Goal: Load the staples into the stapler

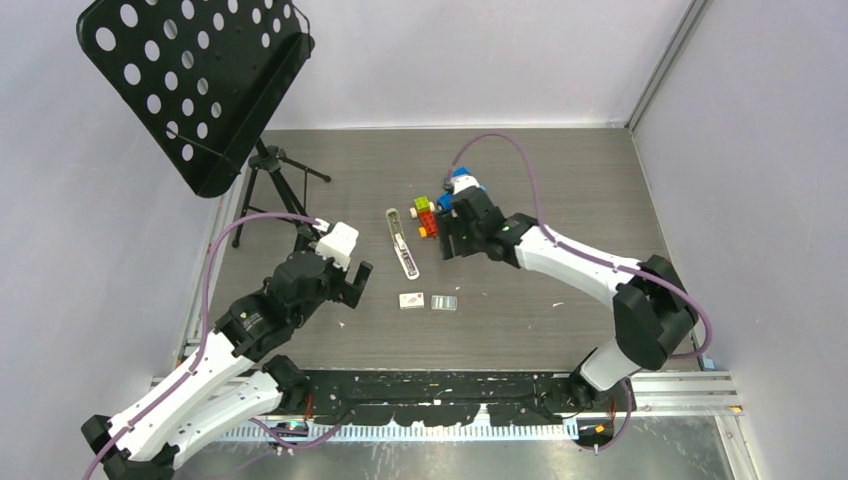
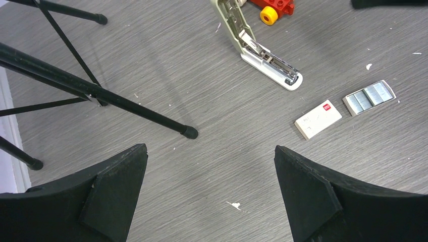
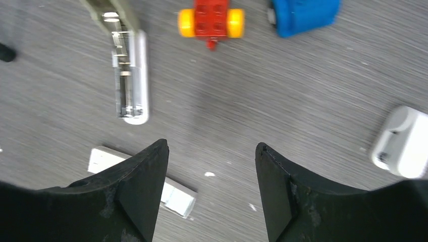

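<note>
Stapler [image 2: 267,60], open: beige top, white base, silvery channel.

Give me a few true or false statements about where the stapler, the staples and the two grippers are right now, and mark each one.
1. The stapler lies opened out on the table. True.
2. The right gripper holds the staples. False: its jaws stand apart with nothing between them, and the staples lie on the table beside the small box.
3. The left gripper is open and empty. True.
4. The small box rests on top of the stapler. False: it lies apart from the stapler, on the table.
</note>
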`<state>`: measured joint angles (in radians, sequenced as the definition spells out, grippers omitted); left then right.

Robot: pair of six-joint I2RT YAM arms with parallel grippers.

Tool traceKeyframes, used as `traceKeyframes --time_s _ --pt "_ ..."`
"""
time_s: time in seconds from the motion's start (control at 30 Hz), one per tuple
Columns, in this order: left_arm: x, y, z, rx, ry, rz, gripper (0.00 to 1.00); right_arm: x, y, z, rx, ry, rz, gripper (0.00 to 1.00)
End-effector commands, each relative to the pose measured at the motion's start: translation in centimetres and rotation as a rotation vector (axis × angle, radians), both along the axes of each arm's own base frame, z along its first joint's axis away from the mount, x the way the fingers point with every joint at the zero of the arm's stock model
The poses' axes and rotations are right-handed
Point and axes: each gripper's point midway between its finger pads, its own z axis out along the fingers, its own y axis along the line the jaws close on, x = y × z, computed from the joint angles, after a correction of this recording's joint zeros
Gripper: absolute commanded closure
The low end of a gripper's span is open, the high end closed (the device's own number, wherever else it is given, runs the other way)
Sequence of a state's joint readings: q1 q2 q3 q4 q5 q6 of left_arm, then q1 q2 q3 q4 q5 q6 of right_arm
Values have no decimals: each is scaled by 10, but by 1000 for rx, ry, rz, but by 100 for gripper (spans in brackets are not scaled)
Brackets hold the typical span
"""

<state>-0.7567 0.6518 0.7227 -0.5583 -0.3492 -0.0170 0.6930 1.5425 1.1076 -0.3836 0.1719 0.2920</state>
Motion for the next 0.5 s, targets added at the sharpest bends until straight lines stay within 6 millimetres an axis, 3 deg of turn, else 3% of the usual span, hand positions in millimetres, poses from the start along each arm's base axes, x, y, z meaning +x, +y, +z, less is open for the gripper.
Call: traceKeyframes --time_s 0.0,0.17,0.47 --pt "5 5 14 -27 -59 27 0 10 47 4 85 -100 7 31" --pt "6 9 17 -39 -70 45 0 8 85 -11 91 -125 36 31" --pt "7 10 19 -64 -67 49 0 12 126 -45 77 -114 82 36"
